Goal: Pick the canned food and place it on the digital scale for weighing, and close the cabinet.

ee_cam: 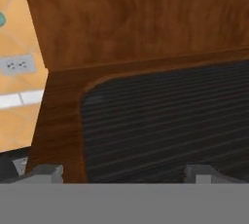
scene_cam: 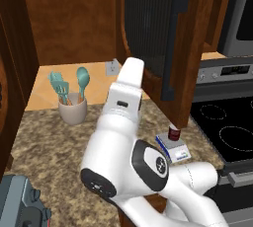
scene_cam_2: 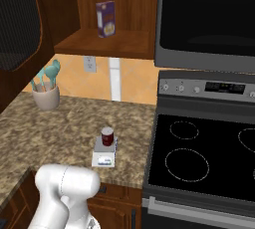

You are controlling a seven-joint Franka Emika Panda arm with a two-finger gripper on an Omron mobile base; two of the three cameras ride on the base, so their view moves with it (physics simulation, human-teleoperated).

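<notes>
Tool (ee_cam: 124, 172) spread against cabinet (ee_cam: 160, 121) door; canned food (scene_cam_2: 107, 136) upright on digital scale (scene_cam_2: 104, 154).

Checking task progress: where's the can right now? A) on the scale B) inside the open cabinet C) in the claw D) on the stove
A: the can stands upright on the scale on the counter beside the stove, while the cabinet door is open.

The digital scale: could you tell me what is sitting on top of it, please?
The canned food stands upright on the digital scale. The platform beneath the can is covered; the white front display stays visible.
</notes>
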